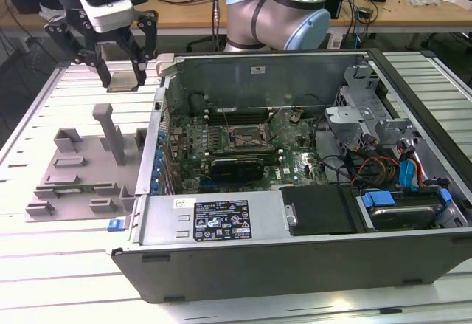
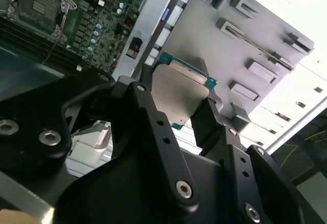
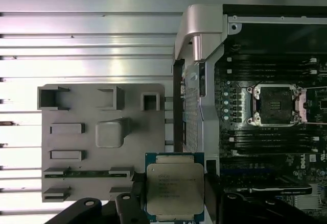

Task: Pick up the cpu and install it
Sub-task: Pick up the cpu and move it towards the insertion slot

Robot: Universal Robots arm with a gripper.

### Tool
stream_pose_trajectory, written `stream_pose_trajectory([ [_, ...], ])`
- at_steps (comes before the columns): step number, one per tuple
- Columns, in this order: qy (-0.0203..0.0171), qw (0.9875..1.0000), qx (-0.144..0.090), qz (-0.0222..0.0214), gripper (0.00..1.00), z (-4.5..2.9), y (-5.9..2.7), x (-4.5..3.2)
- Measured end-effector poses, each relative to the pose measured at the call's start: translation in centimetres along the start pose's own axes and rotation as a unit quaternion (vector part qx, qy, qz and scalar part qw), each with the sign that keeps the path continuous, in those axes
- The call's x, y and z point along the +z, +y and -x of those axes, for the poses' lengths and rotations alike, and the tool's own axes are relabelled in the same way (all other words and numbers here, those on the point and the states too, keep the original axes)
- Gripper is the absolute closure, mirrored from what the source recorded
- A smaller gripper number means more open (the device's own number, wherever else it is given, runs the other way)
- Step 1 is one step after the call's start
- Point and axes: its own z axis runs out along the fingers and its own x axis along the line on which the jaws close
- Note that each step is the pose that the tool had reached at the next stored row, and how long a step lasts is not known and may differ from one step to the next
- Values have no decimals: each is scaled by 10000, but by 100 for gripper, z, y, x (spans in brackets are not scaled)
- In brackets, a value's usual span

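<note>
The cpu (image 3: 174,190) sits gripped between the two black jaws

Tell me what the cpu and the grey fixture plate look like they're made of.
The cpu: seemingly a metal lid, pale silvery with soft sheen, on a green board. The fixture plate: probably plastic, uniform matte grey, no glint, blocky shapes.

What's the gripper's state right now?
Gripper: closed, holding the cpu by its edges, off the table.
</note>
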Motion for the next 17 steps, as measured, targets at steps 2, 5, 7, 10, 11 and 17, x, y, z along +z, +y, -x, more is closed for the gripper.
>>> stream_pose_trajectory([
  [2,0,10000,0,0,46,9,0,0],
  [5,0,10000,0,1,46,31,1,2],
  [7,0,10000,0,0,46,108,2,4],
  [10,0,10000,0,0,46,221,3,7],
  [11,0,10000,0,0,46,271,2,9],
  [17,0,10000,0,0,46,426,4,14],
])
